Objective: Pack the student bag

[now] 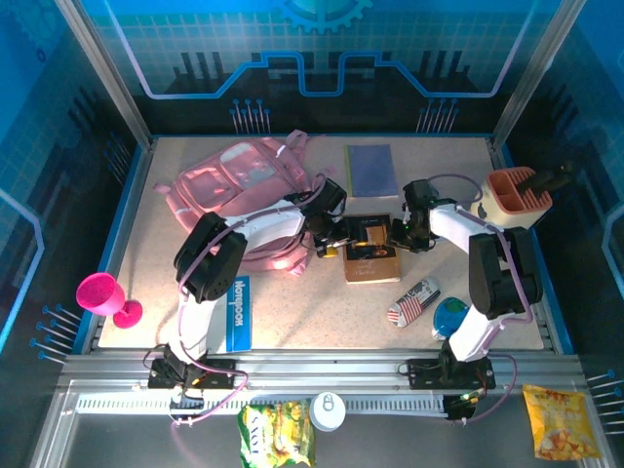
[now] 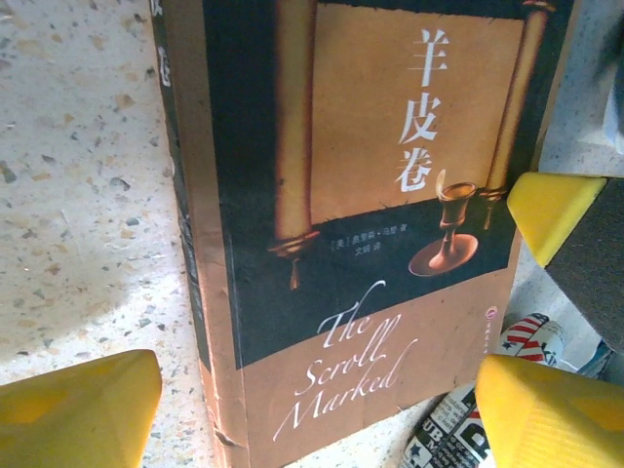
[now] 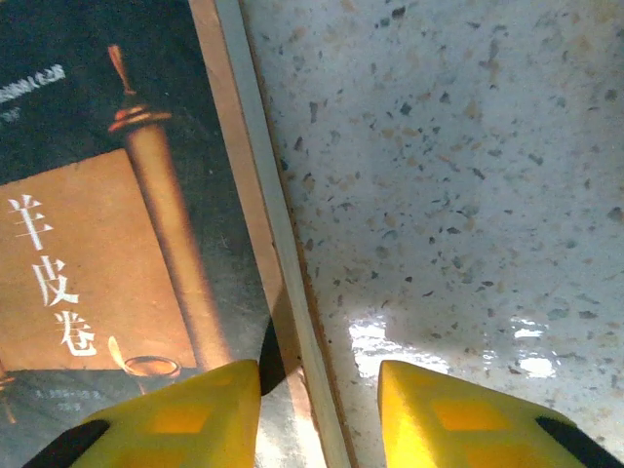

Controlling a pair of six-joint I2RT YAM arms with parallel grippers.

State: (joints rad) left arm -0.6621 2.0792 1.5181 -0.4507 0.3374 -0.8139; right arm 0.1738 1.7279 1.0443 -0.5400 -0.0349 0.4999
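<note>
Where the brown book [image 1: 370, 263] lies on the desk [image 1: 292, 312], the left claw [image 2: 312, 419] is spread astride it and the right claw [image 3: 319, 409] is held apart over its edge, nothing pinched. "The Scroll Marked" and "羊皮卷" are read on its cover. The student bag [image 1: 239, 185] lies beyond the left claw, partly covered by that arm, a grey book [image 1: 372, 171] near it.

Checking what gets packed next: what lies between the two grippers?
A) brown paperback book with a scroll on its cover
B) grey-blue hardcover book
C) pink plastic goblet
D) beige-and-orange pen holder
A: the brown scroll-cover paperback book lies flat between the left gripper and the right gripper.
</note>
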